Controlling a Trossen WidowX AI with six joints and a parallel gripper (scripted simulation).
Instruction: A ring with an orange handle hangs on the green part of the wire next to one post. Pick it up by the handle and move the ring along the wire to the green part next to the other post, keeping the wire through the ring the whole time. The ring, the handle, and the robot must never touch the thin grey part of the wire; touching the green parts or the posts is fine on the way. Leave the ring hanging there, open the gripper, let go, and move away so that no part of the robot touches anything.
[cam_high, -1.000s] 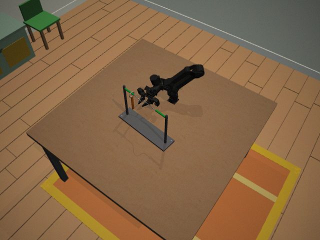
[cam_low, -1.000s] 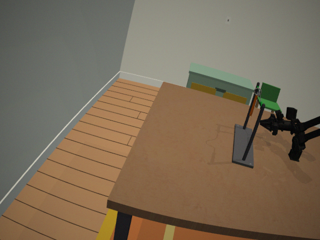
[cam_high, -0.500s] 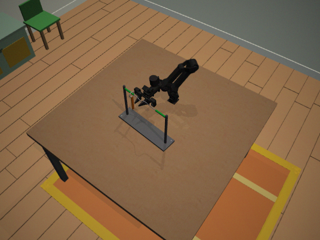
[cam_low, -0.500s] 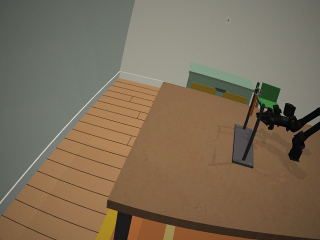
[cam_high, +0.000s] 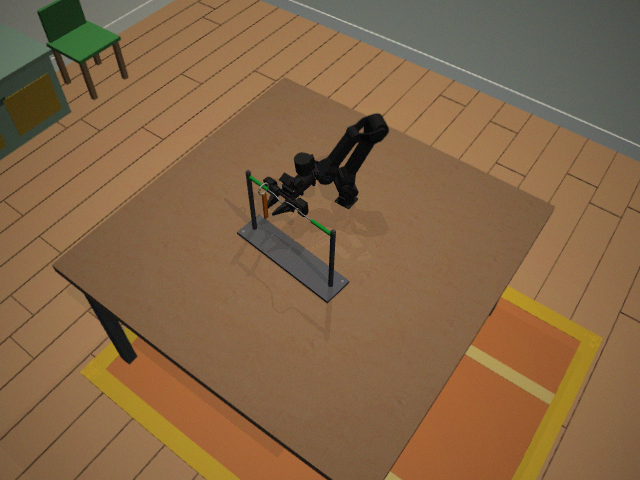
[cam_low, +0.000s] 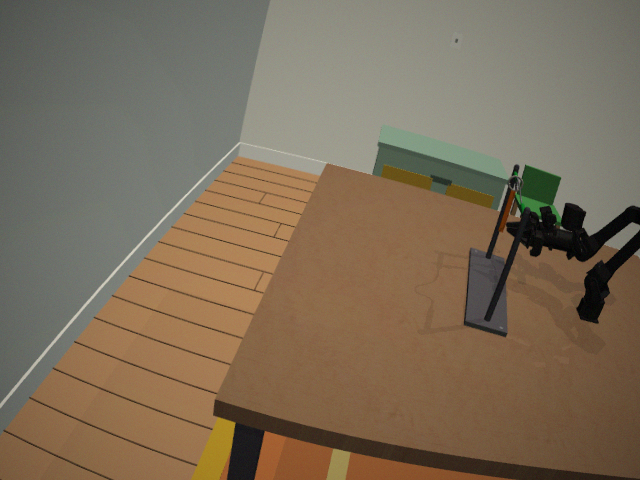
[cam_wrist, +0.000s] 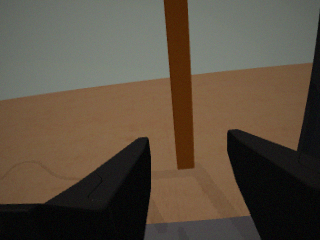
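Ring (cam_high: 259, 192) (cam_low: 510, 187): thin, pale grey, hangs on wire's green part nr post at left in top view. Orange handle (cam_high: 265, 205) (cam_low: 507, 210) (cam_wrist: 180, 90): slim, straight, hangs down w/ lower end free, approx. upright.
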